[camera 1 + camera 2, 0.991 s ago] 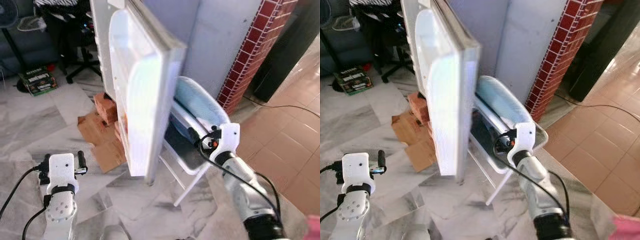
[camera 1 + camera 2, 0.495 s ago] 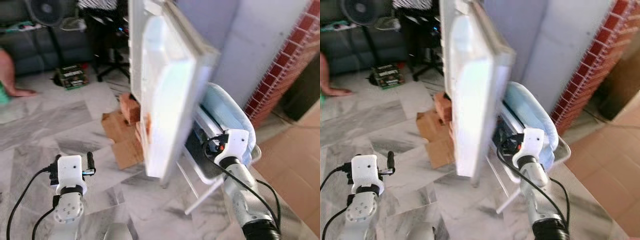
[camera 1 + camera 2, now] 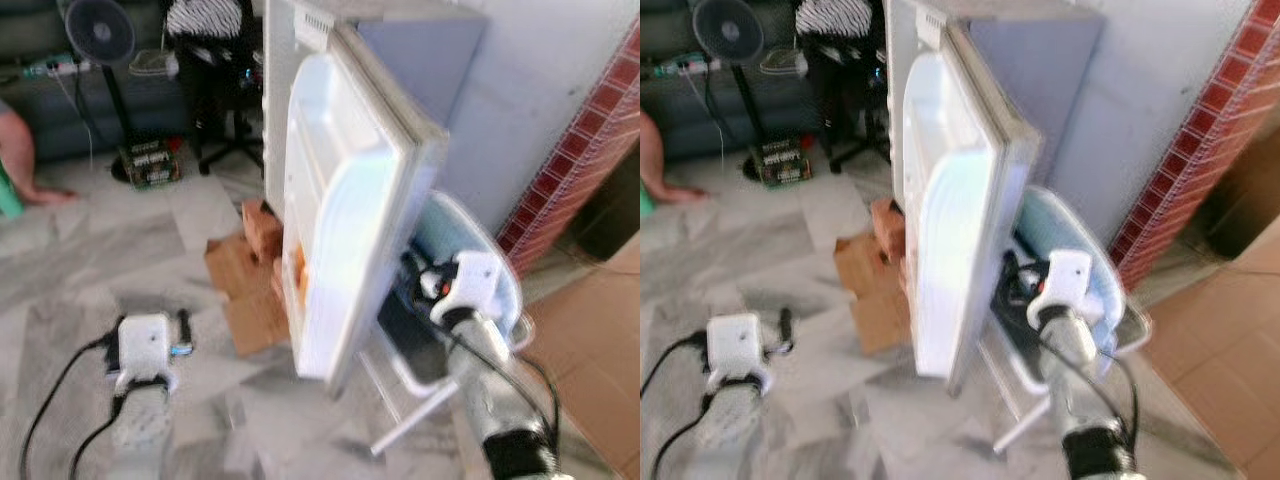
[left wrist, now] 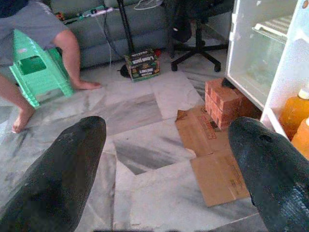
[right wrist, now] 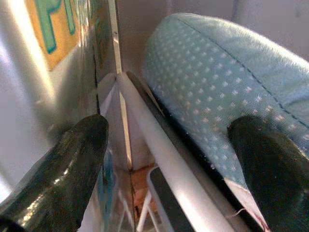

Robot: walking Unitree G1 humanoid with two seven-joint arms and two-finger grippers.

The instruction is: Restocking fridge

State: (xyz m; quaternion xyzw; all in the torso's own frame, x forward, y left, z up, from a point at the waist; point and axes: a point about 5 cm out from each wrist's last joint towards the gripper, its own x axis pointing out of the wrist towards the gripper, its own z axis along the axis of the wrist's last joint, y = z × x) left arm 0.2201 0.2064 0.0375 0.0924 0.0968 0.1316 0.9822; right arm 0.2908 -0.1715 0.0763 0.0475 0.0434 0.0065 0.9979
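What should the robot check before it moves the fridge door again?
1. Fridge door open: ok.
2. Right gripper open, behind the door beside the blue cushion: ok.
3. Left gripper open and holding nothing: ok.
4. Orange bottles upright in the door shelf: ok.
5. Folding chair crowds the door's swing: not ok.
6. Person well away from the door: ok.

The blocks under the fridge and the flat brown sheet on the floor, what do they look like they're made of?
Blocks: likely red clay brick, matte, rough-edged, with visible joints. Flat sheet: corrugated cardboard by its look, dull brown, creased, with printed marks.
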